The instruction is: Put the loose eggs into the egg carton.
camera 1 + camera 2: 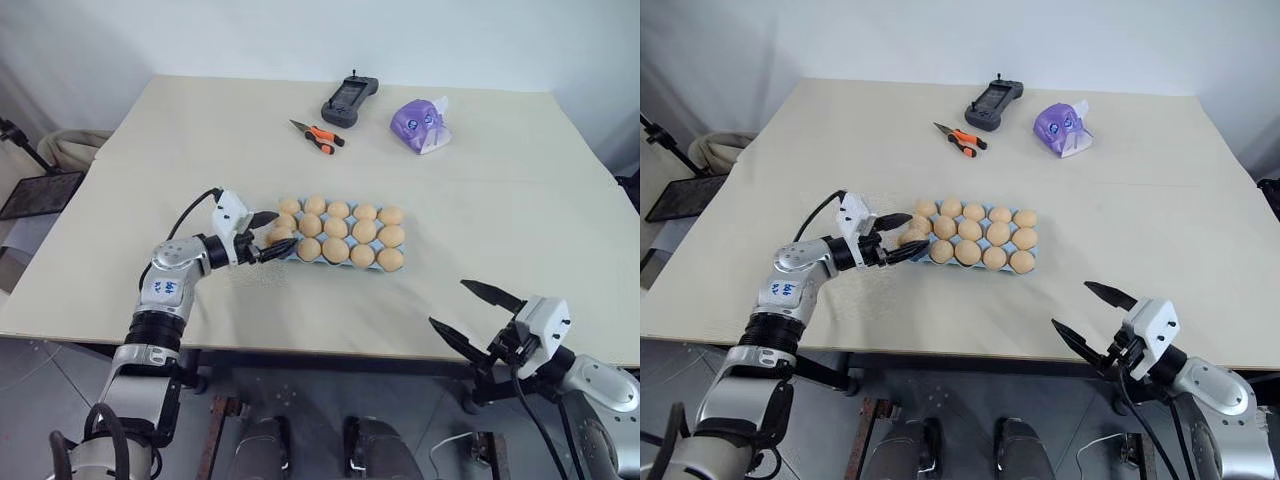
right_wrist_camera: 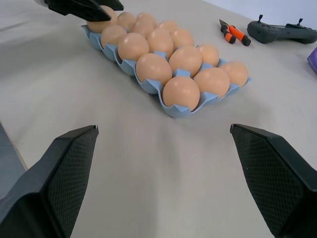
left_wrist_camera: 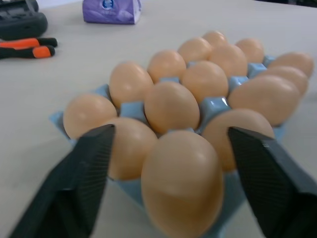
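The light blue egg carton [image 2: 171, 111] lies mid-table, its three rows of cups holding tan-orange eggs [image 1: 337, 228]. My left gripper [image 1: 270, 235] is at the carton's left end, level and open. Its two black fingers [image 3: 86, 178] stand on either side of the nearest egg [image 3: 181, 183] with a gap on each side. That egg rests in the corner cup. Loose eggs are out of view; every egg I see sits in a cup. My right gripper [image 1: 450, 303] hovers open with nothing in it at the table's front edge, right of the carton.
Orange-handled pliers [image 1: 320, 135], a dark handheld controller [image 1: 348, 100] and a purple pouch [image 1: 420, 124] lie at the back of the table. The beige tabletop [image 1: 150, 190] is bare around the carton.
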Robot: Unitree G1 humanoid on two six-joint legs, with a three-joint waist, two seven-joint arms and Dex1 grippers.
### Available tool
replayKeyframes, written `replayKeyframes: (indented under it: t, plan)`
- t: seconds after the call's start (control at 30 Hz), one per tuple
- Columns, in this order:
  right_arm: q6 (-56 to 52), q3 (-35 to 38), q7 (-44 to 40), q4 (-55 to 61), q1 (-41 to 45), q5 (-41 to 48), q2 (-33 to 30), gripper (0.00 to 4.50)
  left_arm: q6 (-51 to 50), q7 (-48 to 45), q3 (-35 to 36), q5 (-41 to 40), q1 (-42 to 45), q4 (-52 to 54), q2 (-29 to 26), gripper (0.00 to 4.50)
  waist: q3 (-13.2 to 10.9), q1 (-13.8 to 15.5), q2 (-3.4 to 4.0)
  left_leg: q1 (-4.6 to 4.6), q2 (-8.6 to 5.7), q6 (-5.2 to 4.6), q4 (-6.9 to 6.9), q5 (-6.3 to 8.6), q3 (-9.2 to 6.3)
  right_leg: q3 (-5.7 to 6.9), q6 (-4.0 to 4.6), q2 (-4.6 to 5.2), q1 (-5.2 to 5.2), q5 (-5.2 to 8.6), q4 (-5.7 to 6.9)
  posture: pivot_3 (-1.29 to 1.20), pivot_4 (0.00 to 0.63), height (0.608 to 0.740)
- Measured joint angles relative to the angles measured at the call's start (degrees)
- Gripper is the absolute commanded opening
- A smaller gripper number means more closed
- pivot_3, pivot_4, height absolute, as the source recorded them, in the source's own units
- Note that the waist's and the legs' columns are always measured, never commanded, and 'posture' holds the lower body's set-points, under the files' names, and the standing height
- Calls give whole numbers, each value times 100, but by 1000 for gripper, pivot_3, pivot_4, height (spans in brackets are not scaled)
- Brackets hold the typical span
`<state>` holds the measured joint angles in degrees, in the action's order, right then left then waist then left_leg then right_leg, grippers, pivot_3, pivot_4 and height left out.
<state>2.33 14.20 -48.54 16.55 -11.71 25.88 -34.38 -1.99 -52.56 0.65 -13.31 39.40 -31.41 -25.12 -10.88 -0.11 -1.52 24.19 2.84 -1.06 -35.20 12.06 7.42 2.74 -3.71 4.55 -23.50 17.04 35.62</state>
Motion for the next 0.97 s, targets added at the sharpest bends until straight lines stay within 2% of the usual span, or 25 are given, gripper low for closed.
replayKeyframes:
  t: [0.23, 0.53, 0.6, 0.83, 0.97]
  plan:
    - [-6, -16, -40, 0, 129, 4, -2, 4500, -39, -92, 173, -133, -399, 560, -137, 4485, 0, -19, 0, -3, 3, 0, 0, 0, -2, 0, 1, -1, 0, 0, 4, 0, 150, 740]
    - [-85, 204, -554, -455, 219, 80, -419, 4500, -20, -785, 797, -277, -1858, 1296, -1709, 4485, 0, -126, 1, -3, 3, 5, 10, 2, -12, 3, 15, 16, 1, 8, -2, 0, 150, 740]
    - [-84, 321, -691, -662, 329, 131, -540, 4500, -20, -822, 981, -294, -2084, 1323, -1889, 4485, -1, -125, 2, -2, 1, 6, 15, 3, -14, 3, 101, 23, 0, 55, -8, 0, 150, 740]
    - [-66, 430, -1031, -1163, 713, 143, -607, 4500, -74, -684, 1285, -456, -2264, 1682, -1899, 4485, 0, -138, 4, -2, 1, 6, 26, 3, -13, 7, 102, 25, -1, 55, -7, 0, 150, 740]
    - [-33, 430, -1181, -1440, 946, 139, -635, 4500, -210, -616, 1299, -555, -2463, 2003, -1878, 4485, 0, -169, 7, -3, 2, 7, 31, 4, -8, 5, 72, 24, -6, 39, -6, 0, 150, 740]
